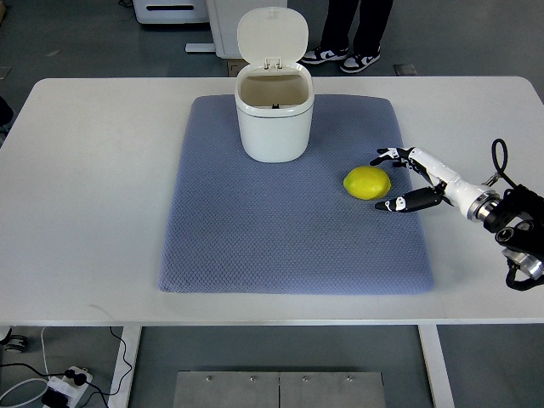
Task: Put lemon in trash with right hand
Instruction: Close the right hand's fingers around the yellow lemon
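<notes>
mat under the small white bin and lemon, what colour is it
Blue-grey fabric mat, finely textured weave; top view.

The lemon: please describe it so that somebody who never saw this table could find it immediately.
A white table carries a blue-grey mat, and a white trash bin with its lid up stands at the mat's far edge. To the right of the bin and nearer the camera, the lemon lies on the mat, just before the open fingers of the right hand. It is the only yellow thing here.

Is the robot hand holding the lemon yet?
No, nothing is held. The right robot hand is open beside the lemon, fingers spread on either side of its right end, not closed on it.
</notes>
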`<state>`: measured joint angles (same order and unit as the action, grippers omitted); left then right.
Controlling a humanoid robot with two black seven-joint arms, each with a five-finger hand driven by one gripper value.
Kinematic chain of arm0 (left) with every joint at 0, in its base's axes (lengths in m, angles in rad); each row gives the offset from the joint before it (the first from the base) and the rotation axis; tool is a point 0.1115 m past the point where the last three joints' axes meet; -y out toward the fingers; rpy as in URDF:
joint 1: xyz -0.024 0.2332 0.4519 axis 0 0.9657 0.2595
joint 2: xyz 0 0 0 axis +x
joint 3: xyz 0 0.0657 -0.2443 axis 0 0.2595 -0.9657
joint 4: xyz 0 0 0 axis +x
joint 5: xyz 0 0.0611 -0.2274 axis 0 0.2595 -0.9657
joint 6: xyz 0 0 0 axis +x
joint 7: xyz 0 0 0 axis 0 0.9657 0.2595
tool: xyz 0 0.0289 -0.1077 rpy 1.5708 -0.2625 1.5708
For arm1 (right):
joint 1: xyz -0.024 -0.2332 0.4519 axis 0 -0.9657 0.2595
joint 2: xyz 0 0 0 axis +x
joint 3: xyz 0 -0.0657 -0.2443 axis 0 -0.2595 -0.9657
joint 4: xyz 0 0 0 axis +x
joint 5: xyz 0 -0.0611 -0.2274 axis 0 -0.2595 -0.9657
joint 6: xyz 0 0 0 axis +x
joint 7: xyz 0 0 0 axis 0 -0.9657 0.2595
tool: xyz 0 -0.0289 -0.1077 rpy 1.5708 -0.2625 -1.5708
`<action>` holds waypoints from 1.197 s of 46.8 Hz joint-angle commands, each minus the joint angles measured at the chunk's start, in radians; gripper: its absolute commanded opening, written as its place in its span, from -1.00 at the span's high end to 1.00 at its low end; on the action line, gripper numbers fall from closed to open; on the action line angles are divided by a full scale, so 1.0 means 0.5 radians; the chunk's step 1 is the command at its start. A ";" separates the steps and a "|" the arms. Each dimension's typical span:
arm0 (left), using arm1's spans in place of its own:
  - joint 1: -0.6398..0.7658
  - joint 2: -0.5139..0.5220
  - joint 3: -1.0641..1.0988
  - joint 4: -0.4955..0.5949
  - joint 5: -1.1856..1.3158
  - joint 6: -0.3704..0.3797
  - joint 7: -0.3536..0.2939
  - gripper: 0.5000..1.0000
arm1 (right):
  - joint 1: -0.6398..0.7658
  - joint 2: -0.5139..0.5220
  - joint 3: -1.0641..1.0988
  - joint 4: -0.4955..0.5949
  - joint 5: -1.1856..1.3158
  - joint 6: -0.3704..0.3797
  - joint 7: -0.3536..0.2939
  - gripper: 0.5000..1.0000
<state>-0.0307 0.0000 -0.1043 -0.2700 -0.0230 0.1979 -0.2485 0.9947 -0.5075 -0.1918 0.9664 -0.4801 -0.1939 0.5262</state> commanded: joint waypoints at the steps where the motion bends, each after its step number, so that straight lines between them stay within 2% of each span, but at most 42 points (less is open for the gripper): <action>1: 0.000 0.000 0.000 0.000 0.000 0.000 0.000 -1.00 | -0.001 0.009 0.000 -0.003 -0.003 -0.002 0.000 -0.63; 10: 0.000 0.000 0.000 0.000 0.000 0.000 0.000 -1.00 | -0.004 0.009 -0.003 -0.003 -0.003 -0.002 0.000 -0.40; 20: 0.000 0.000 0.000 0.000 0.000 0.000 0.000 -1.00 | -0.004 0.009 -0.006 -0.003 -0.003 -0.002 0.000 -0.34; 25: 0.000 0.000 0.000 0.000 0.000 0.000 0.000 -1.00 | -0.004 0.009 -0.006 0.000 -0.003 -0.002 0.000 -0.10; 29: 0.000 0.000 0.000 0.000 0.000 0.000 0.000 -1.00 | -0.001 0.009 -0.006 0.003 -0.003 -0.002 0.003 0.00; 37: 0.000 0.000 0.000 0.000 0.000 0.000 0.000 -1.00 | -0.001 0.009 -0.021 0.006 -0.006 -0.002 0.058 0.54; 44: -0.003 0.000 0.000 0.000 0.000 0.000 0.000 -1.00 | 0.020 0.009 -0.055 0.006 -0.006 -0.002 0.073 0.87; 56: 0.000 0.000 0.000 0.000 0.000 0.000 0.000 -1.00 | 0.023 0.006 -0.055 0.006 -0.003 0.001 0.077 1.00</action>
<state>-0.0308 0.0000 -0.1044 -0.2700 -0.0230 0.1979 -0.2485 1.0064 -0.5060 -0.2194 0.9696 -0.4831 -0.1934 0.5645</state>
